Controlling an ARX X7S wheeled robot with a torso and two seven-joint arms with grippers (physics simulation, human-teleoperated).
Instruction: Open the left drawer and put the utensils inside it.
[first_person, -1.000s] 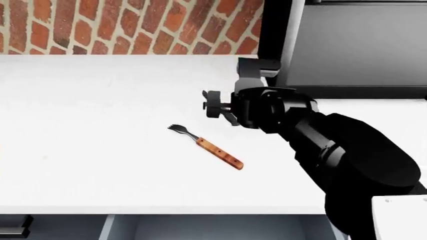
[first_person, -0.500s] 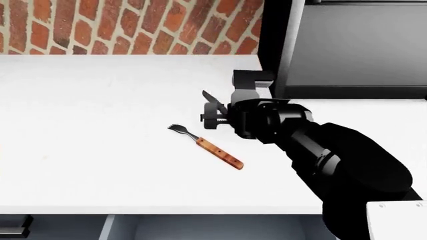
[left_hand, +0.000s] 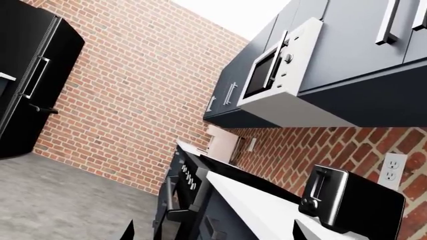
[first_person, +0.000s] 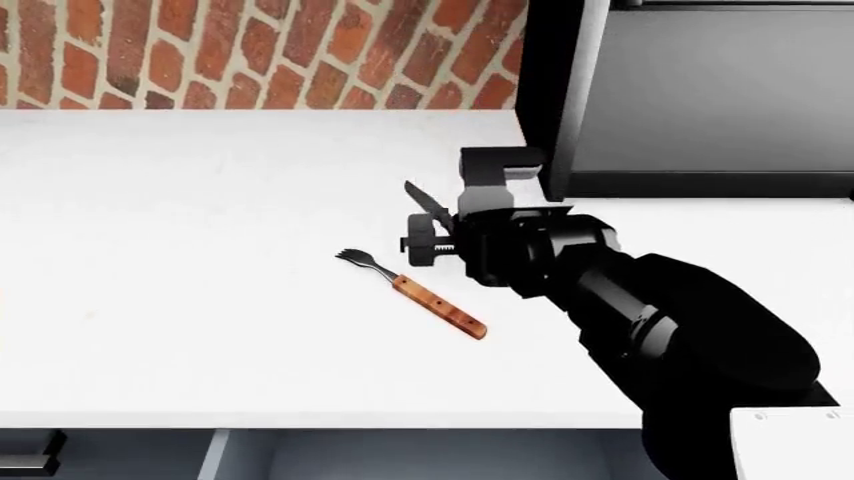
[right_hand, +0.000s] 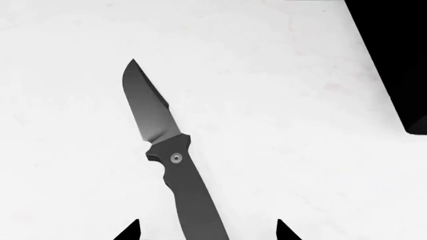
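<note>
I have the right gripper (right_hand: 208, 231) poised directly over the knife (right_hand: 170, 165) on the white bench (first_person: 200, 200). In the right wrist view, its jaws stand apart, one tip to either side of the black handle, nothing yet clamped.

The left gripper (left_hand: 212, 234) is away from the work, its camera looking along the kitchen at a toaster (left_hand: 350, 200) and a microwave (left_hand: 277, 65). Only two dark tips show at the frame edge, well separated, so I read those jaws as apart and empty.

Count: one knife, one fork (first_person: 412, 292), two utensils in all. Both lie flat on the bench, the fork just beside the right gripper on the near side, and neither is in the left drawer (first_person: 427, 455). The drawer stands pulled out below the bench edge, with its grey-blue interior showing.

Handling judgement: the knife looks rigid, thin and light, lying flush, so the jaws have little height to bite. I would take it across the handle, behind the pivot pin, not on the tapered blade. The smooth handle may slip or swivel if gripped off-centre. The fork's wooden handle offers the better hold.
</note>
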